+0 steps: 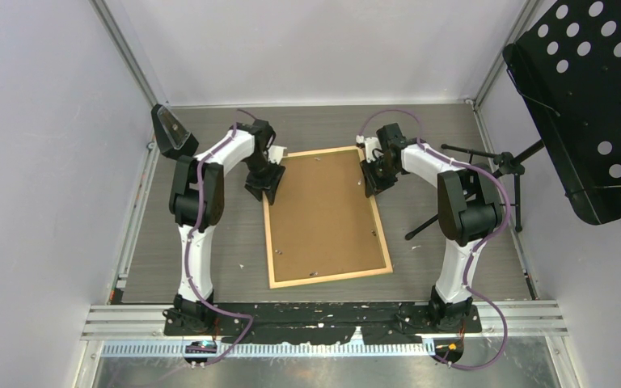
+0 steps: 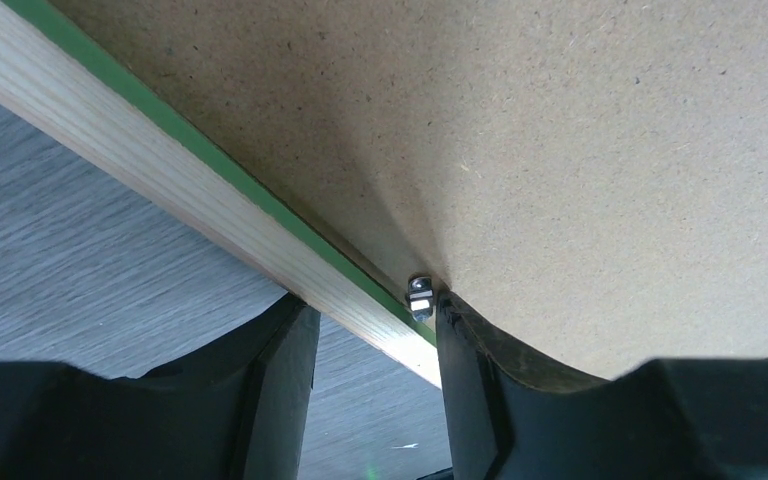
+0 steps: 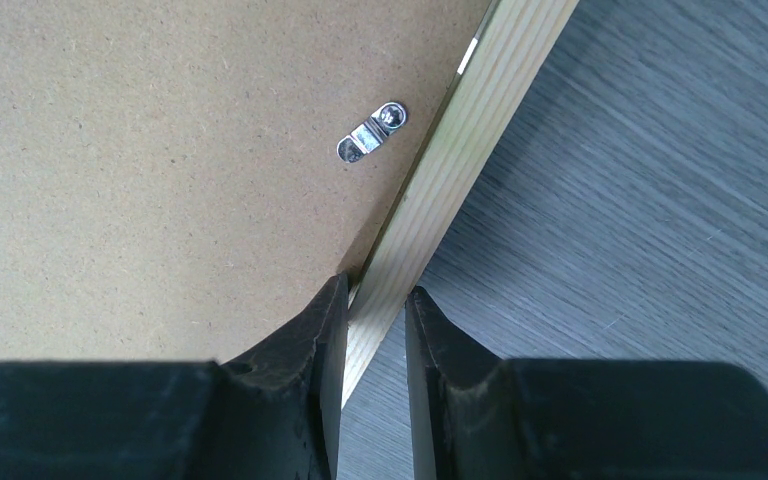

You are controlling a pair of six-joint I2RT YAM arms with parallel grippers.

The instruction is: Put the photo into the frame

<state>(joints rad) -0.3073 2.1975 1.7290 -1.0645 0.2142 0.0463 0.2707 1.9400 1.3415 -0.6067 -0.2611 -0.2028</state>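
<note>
Frame lies back-up on the counter, spanning the space between your two sets of fingers. The wood rail faces up, with a green edge just showing. The brown hardboard backing sits inside it.

Left fingers: standing well apart, clamped on nothing. The outer finger is on the counter side, clear of the rail. The inner finger is against the backing, right beside a small metal clip. The board lies flat under that inner finger.

Right fingers: nearly together, pinching the wood rail of the opposite long side. One finger is on the board side, one on the counter side. A second clip lies on the backing just ahead of them.

Photo: not in any view. Under the board or out of shot, cannot tell.

Step, as judged: opening the back. Your right side steadies and your left is at the board. Loading cannot be confirmed.

Next move calls for a firm right pinch so the frame does not slide. Check whether the clips hold the board down. Then work the inner left finger beneath it with light force. Hardboard probably springs back or creases if levered hard.
</note>
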